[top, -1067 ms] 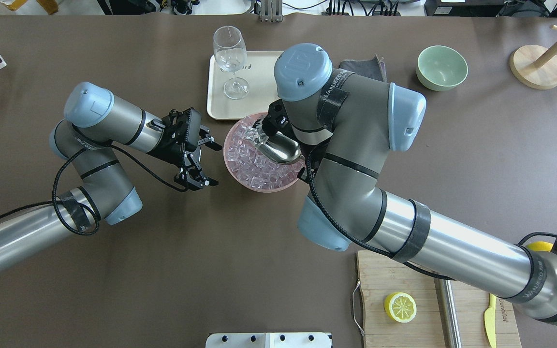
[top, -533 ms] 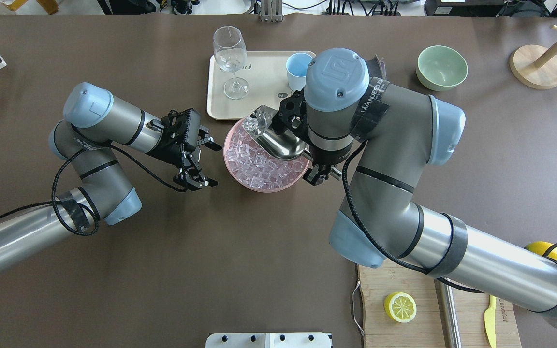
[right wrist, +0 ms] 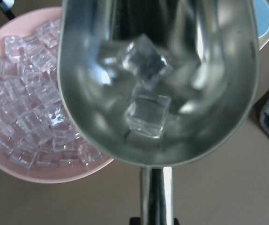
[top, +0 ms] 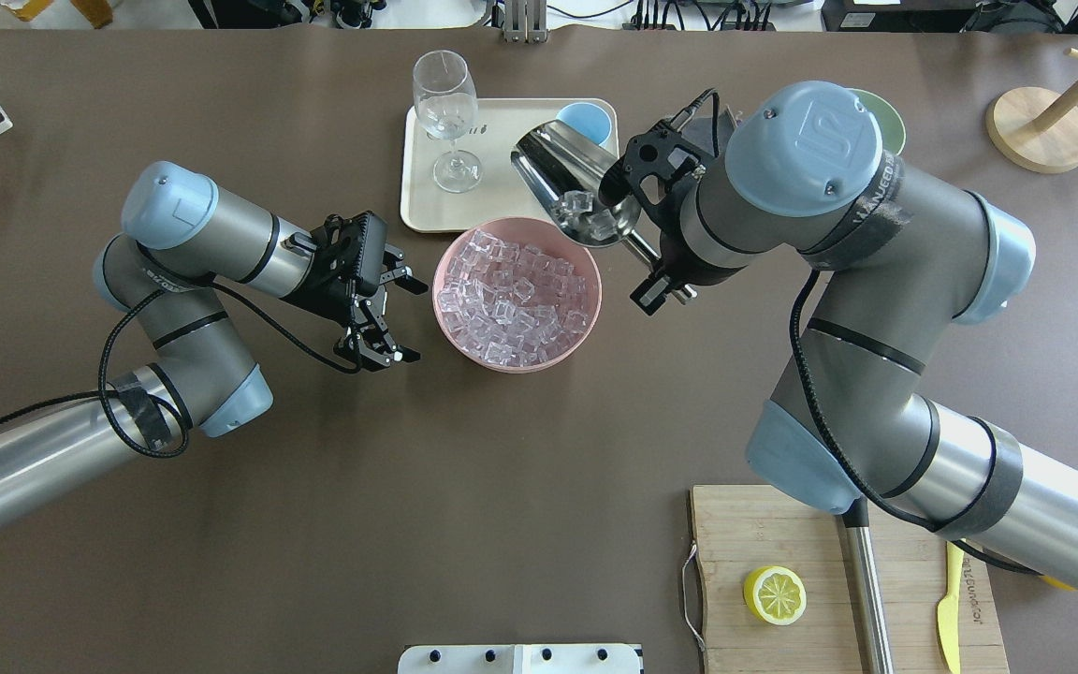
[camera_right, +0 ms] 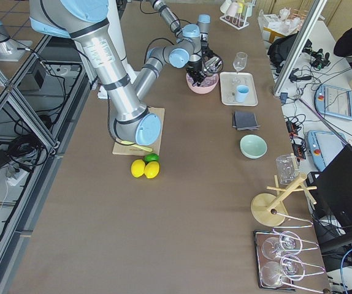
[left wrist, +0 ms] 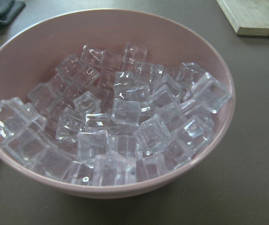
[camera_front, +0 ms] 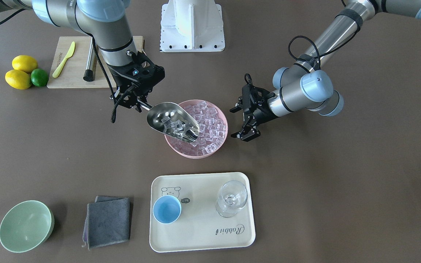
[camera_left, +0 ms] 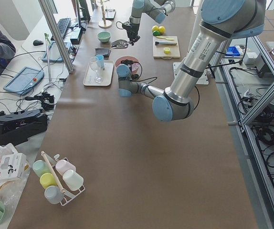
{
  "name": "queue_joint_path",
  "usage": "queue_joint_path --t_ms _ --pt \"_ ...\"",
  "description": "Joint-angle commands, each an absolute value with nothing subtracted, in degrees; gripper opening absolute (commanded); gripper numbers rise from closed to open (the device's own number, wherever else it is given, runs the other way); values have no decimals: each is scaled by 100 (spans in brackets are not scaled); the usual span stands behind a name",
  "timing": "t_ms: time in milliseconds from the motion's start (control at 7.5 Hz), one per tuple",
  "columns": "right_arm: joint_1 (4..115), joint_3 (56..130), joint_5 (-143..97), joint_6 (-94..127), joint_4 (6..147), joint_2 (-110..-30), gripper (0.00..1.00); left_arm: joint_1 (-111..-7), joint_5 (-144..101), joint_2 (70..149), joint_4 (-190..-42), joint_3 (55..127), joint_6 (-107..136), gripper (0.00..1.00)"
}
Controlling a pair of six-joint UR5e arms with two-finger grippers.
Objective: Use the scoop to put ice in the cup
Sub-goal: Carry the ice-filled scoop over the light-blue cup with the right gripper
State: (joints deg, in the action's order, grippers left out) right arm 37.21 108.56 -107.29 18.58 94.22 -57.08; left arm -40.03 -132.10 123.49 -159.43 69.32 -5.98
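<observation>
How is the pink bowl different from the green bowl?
The pink bowl is full of ice; the green bowl is empty. The pink bowl sits in the middle of the table; the green bowl sits off to one side, next to a grey cloth. Both are round, upright and stand on the table itself, not on the tray.

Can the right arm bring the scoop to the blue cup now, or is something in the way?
Probably yes. The scoop hangs high over the pink bowl, the cup stands open on the tray, and the glass stands apart from it.
</observation>
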Motion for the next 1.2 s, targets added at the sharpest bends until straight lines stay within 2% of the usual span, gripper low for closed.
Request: queue_joint_path --t_ms 0,267,800,1067 --pt "3998 10863 -10503 2713 8658 -5845 0 -3999 -13210 12331 -15943 6935 -598 97" --pt "4261 10174 -11331 2620 8962 -5697 0 -4008 -13210 12313 -15943 6961 -598 97" --pt "4649 8635 -12030 1750 10842 -4328 0 -4113 -13227 12243 -15926 6978 -598 97" --pt "4999 8123 -12250 936 12019 -3790 0 -4131 -13219 12243 -15830 6979 -589 97"
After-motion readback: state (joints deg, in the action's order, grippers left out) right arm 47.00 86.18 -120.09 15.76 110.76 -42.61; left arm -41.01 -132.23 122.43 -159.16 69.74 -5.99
